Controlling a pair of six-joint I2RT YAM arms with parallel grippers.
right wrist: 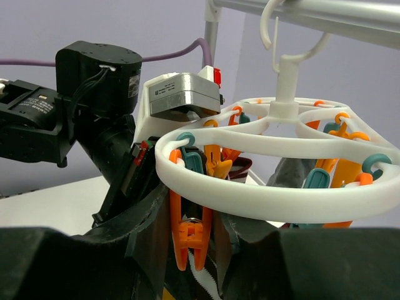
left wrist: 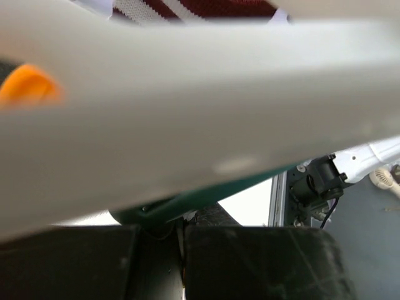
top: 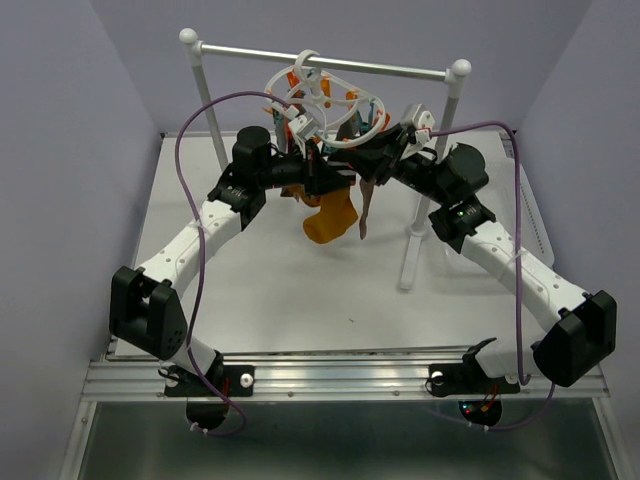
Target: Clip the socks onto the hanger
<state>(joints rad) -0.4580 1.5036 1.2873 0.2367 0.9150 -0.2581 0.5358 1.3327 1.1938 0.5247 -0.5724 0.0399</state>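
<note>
Right gripper [right wrist: 190, 249] half-closed, pinching orange clip [right wrist: 190, 230] on hanger [right wrist: 262, 201] | left gripper [left wrist: 182, 240] shut, hold unclear | step: clipping striped sock [left wrist: 187, 7], likely | next: feed sock edge into clip, release

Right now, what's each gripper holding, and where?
Right gripper straddles an orange clip on the hanger, at its lower half; real pinch unclear. Left gripper is shut, teal piece at its fingertips; whether it holds that cannot be told.
</note>
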